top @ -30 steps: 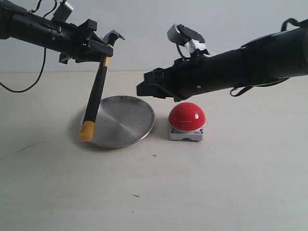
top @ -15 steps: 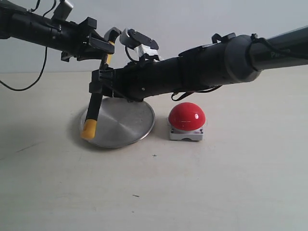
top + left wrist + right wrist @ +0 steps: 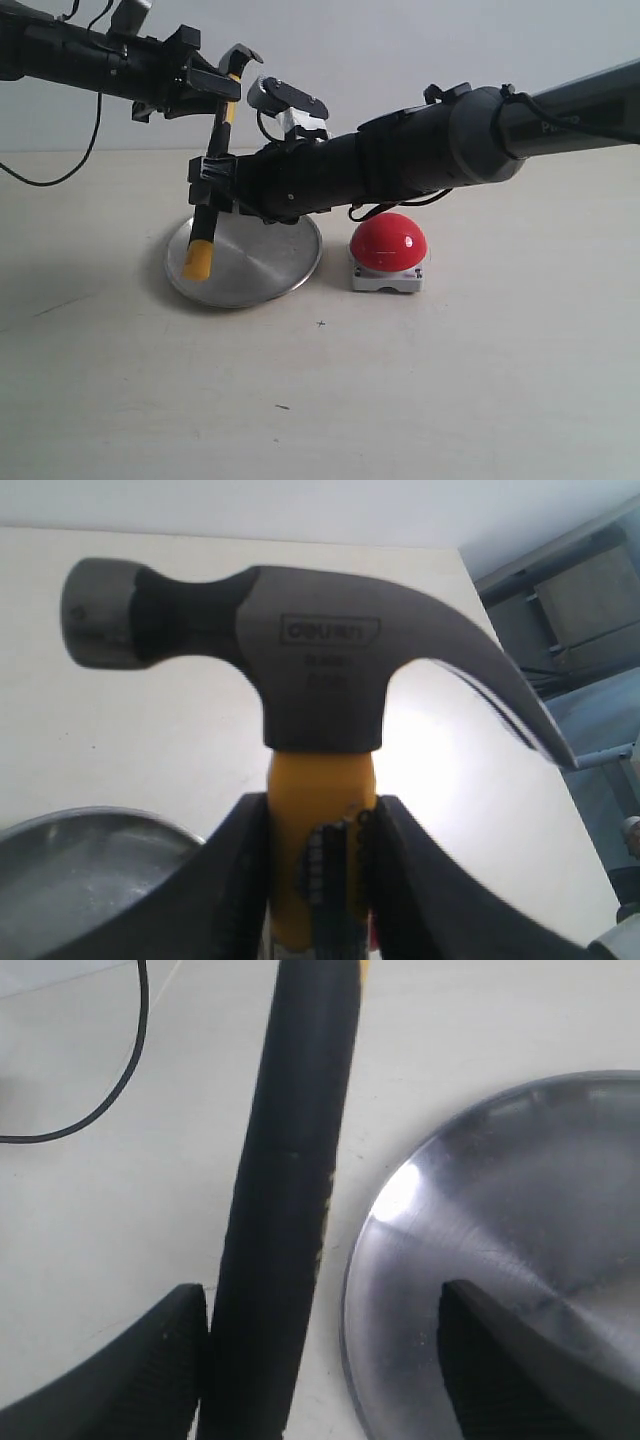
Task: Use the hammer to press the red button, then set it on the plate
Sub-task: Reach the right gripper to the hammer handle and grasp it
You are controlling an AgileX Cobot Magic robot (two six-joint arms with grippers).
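The hammer (image 3: 208, 185) hangs almost upright over the left rim of the plate (image 3: 262, 255), head up and yellow end cap down. My left gripper (image 3: 222, 92) is shut on its yellow neck just under the dark head (image 3: 300, 640). My right gripper (image 3: 205, 187) has reached across the middle and stands open around the black handle (image 3: 285, 1210). One of its fingers (image 3: 150, 1365) touches the handle; the other is well apart, over the plate (image 3: 520, 1240). The red button (image 3: 388, 240) sits on its grey-white base to the right of the plate, under the right arm.
A black cable (image 3: 55, 178) trails over the table at the far left, also seen in the right wrist view as a cable (image 3: 125, 1080) beyond the handle. The table's edge and some furniture (image 3: 580, 610) show in the left wrist view.
My right arm has swung left across the plate and brought its open fingers around the hammer handle. The hammer has swung closer to upright, still held by the left gripper.
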